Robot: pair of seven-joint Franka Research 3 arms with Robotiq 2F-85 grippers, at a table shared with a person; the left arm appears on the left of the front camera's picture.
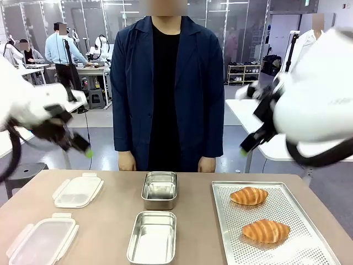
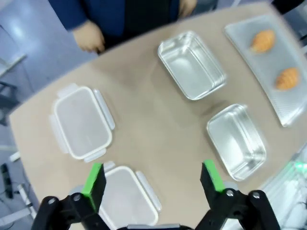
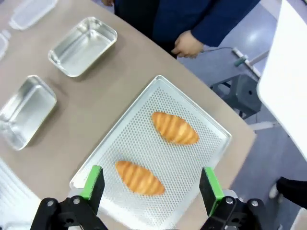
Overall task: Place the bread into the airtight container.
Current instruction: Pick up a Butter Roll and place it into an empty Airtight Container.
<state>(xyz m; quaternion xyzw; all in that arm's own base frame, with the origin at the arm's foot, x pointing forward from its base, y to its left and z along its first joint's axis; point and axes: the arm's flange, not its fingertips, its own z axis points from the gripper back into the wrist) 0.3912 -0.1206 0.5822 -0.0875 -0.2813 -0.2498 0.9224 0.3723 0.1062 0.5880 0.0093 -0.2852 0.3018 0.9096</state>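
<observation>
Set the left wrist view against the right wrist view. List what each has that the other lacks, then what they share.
Left wrist alone: the far lid in full and most of the near lid, flat on the table, with the open left hand over the near one. Right wrist alone: nearly the whole tray, the open right hand above it, a white table beyond. Shared: the metal containers, both empty, the breads on the tray, and a person's hand at the table edge.

- Centre of frame: far container (image 1: 159,190) behind near container (image 1: 152,237), apart.
- Left: far lid (image 1: 78,191); near lid (image 1: 41,240) at lower left.
- Right: tray (image 1: 231,243) carrying far bread (image 1: 249,195) and near bread (image 1: 266,231), apart.
- Top centre: person (image 1: 168,88) behind the table (image 1: 110,221).
</observation>
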